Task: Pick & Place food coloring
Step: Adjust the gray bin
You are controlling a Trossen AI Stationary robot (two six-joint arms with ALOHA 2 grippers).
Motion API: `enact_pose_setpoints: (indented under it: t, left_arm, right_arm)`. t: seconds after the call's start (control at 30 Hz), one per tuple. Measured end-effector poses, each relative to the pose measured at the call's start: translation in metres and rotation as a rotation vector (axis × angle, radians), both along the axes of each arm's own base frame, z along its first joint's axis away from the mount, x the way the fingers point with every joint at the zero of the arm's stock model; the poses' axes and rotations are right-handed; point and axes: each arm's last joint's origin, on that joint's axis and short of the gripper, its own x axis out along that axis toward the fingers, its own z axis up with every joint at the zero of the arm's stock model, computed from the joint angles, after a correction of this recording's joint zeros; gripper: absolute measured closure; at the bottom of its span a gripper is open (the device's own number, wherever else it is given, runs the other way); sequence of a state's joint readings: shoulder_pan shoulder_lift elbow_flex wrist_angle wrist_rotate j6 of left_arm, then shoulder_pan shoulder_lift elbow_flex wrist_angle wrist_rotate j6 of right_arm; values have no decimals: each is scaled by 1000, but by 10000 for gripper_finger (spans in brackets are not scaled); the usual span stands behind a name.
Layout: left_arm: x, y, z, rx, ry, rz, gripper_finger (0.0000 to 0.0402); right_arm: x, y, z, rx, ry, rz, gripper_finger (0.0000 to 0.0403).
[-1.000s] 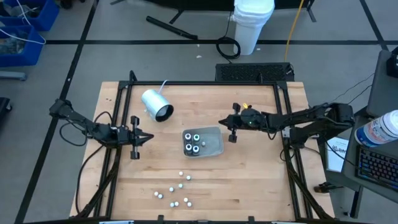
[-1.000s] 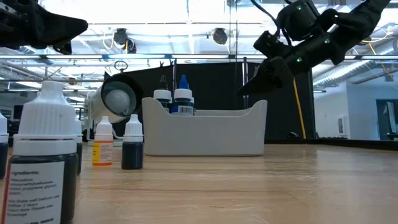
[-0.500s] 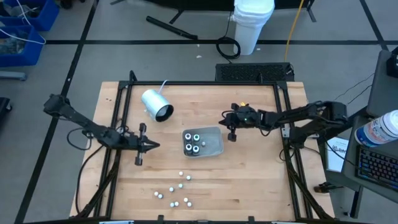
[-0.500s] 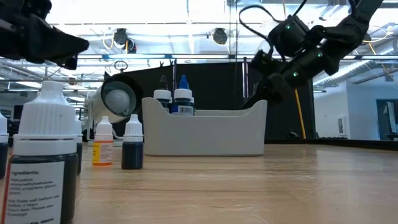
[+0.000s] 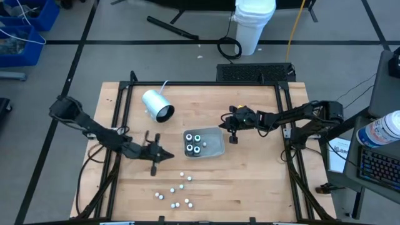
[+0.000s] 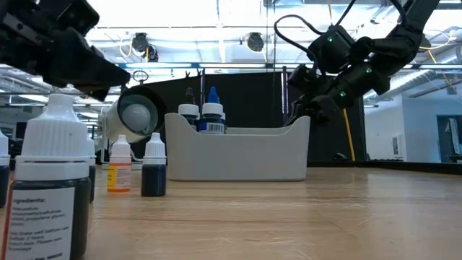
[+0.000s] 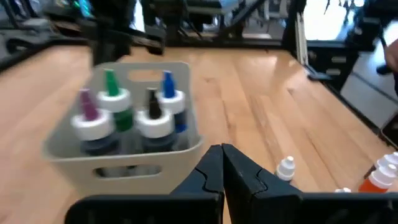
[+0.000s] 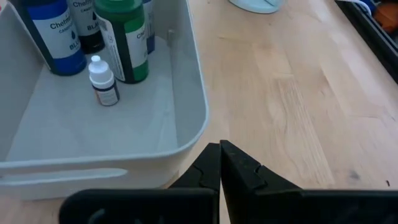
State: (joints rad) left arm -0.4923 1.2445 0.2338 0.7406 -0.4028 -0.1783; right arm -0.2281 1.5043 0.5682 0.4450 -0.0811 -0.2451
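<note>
1. Pale wooden table (image 5: 250, 181) seen from above, dark metal frame along its edges.
2. Shallow grey rectangular plastic tray (image 5: 214, 147) near the table's middle, holding four larger dark round bottles with white or teal tops (image 5: 194, 144) clustered at one end; one tiny white-capped bottle (image 8: 102, 81) standing beside them inside the tray.
3. Small whitish loose food coloring bottles (image 5: 179, 190) scattered upright on bare wood toward the front edge of the table, well apart from the tray.
4. Left gripper (image 5: 167, 155) low over the table, beside the tray and behind the scattered bottles, closer to the left edge than the tray; fingers pressed together to a point, nothing between them, touching nothing visible.
5. Right gripper (image 5: 233, 134) just beside the tray's wall on the side facing the right edge; fingers likewise fully closed, empty, tips hovering over wood at the tray's rim.
6. Large white-and-grey cylinder with a cord (image 5: 157, 105) lying on its side toward the back left part of the table.
</note>
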Motion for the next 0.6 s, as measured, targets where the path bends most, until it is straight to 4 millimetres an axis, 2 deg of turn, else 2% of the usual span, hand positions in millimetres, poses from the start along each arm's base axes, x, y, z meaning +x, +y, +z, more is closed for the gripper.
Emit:
enact_pose_setpoints:
  t: [0.27, 0.6]
  left_arm:
    - [38, -18, -10, 98, 88, -21, 397]
    - [64, -14, -27, 37, 167, -9, 397]
  right_arm:
    - [0, 0, 0, -1, 1, 3, 403]
    - [0, 0, -1, 12, 5, -3, 403]
